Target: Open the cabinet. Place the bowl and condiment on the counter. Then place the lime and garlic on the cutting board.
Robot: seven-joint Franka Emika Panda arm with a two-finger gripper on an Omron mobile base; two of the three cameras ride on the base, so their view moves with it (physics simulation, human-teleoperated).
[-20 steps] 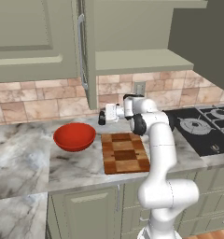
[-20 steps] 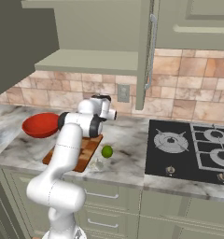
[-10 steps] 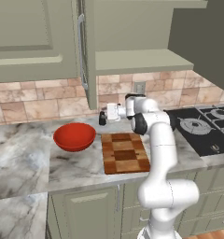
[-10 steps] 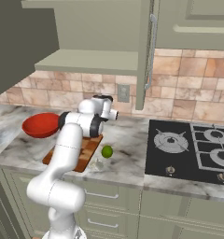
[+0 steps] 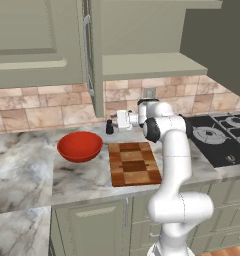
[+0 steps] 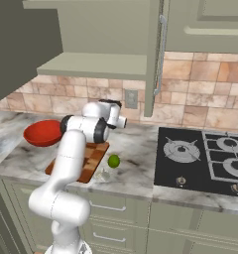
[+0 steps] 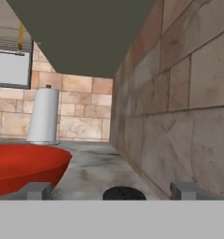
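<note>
— Starting from the left base view, what can be counted as done?
— The cabinet is seen open, its shelf bare. The red bowl is set on the marble table, and the small black condiment bottle stands upright by the backsplash, just in front of the end effector. The chequered cutting board carries nothing.

— And from the right base view?
— The lime is seen on the table beside the board's edge, not on it, with a pale lump that may be the garlic just in front of it. Both placements are judged still outstanding.

— The hand view?
— The fingertips are spread wide with nothing gripped; the bottle's cap sits low between them, the bowl to one side. The bottle is judged released.
</note>
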